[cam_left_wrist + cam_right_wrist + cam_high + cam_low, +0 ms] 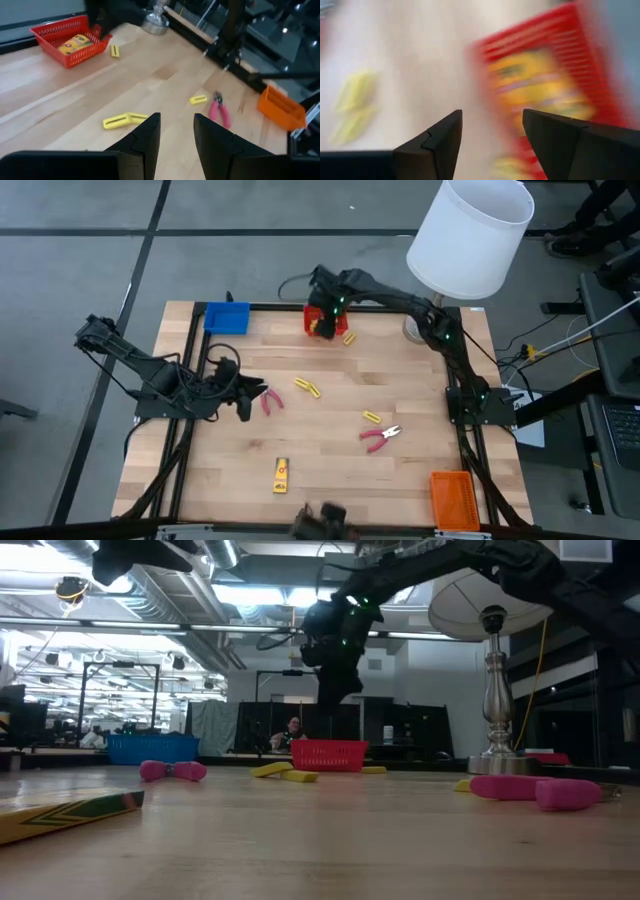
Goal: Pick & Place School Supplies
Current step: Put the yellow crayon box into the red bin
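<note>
My right gripper (325, 305) hovers open above the red tray (322, 321) at the table's far edge; the low view shows the gripper (335, 675) well clear of the tray (328, 754). A yellow packet (540, 87) lies inside the tray. My left gripper (245, 395) is open and raised at the table's left, beside one pink-handled plier tool (271, 402). The other plier tool (380, 436) lies at centre right. Loose yellow sticks (307, 386), (372, 416), (349, 338) and a yellow packet (281, 475) lie flat on the wood.
A blue tray (227, 317) sits at the far left corner and an orange tray (452, 498) at the near right corner. The white-shaded lamp (470, 235) stands at the far right, its base (490, 755) close to my right arm. Bare wood lies mid-table.
</note>
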### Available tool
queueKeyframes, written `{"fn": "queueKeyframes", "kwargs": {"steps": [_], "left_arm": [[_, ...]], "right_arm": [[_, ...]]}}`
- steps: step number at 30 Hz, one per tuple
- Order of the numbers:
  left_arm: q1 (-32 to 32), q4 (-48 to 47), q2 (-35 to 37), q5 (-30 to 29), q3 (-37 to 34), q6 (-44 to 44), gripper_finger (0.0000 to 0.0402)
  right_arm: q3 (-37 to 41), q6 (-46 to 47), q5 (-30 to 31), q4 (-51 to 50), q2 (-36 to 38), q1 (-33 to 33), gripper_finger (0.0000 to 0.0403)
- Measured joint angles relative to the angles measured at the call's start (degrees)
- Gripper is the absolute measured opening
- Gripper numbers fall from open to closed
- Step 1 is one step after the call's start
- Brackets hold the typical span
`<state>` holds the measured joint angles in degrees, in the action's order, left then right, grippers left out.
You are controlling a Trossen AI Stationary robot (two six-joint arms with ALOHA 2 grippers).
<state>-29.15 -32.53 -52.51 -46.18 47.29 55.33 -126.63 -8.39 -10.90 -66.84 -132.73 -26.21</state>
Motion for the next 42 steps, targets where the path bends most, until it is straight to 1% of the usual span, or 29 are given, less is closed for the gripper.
{"fn": "queueKeyframes", "kwargs": {"steps": [2,6,9,13,17,20,23,25,27,32,34,36,38,40,42], "left_arm": [[0.0,-2.54,0.25,1.19,0.0,0.39,0.0114],[-0.31,-9.56,1.17,4.01,0.0,3.46,0.0114],[-2.03,-13.57,2.52,5.52,0.0,5.03,0.0114],[-5.22,-20.79,4.51,5.86,0.0,7.98,0.0114],[-8.71,-29.5,6.03,7.93,0.0,10.7,0.0114],[-11.56,-32.05,6.83,9.94,0.0,9.94,0.0114],[-14.73,-30.13,7.32,10.18,0.0,10.83,0.0114],[-17.15,-26.62,6.95,10.17,0.0,11.16,0.0114],[-19.74,-25.15,5.64,10.23,0.0,12.27,0.0114],[-26.01,-24.27,-1.73,10.75,-0.01,20.21,0.0114],[-28.29,-20.86,-5.69,10.85,-0.04,21.17,0.0114],[-30.07,-14.58,-10.01,11.51,-0.04,18.59,0.0114],[-30.51,-8.23,-13.96,13.04,-0.04,13.75,0.0114],[-29.73,-2.51,-17.8,15.45,0.22,9.16,0.0114],[-28.43,0.96,-21.35,19.03,1.19,5.71,0.0114]], "right_arm": [[0.0,2.74,-3.29,-2.97,0.0,3.34,0.021],[0.0,10.04,-8.28,-5.08,0.31,10.82,0.021],[0.0,14.79,-8.66,-5.18,0.64,17.03,0.021],[0.0,23.74,-9.23,-3.81,0.63,23.94,0.021],[0.0,35.67,-5.62,1.89,0.63,29.43,0.021],[0.0,43.13,-4.81,7.94,0.63,32.82,0.021],[0.0,47.04,-1.4,11.7,0.63,35.71,0.021],[0.0,48.54,1.59,11.98,0.63,37.28,0.021],[0.0,49.76,3.92,11.77,0.63,38.6,0.021],[0.0,50.41,8.06,10.36,1.14,42.64,0.021],[0.0,50.05,9.07,7.46,1.53,44.9,0.021],[0.0,49.98,9.48,5.73,1.74,47.53,0.021],[0.0,51.14,10.02,3.7,1.79,50.54,0.021],[0.0,53.07,10.12,3.15,1.79,53.33,0.021],[0.0,56.2,10.84,2.92,1.79,55.92,0.021]]}}
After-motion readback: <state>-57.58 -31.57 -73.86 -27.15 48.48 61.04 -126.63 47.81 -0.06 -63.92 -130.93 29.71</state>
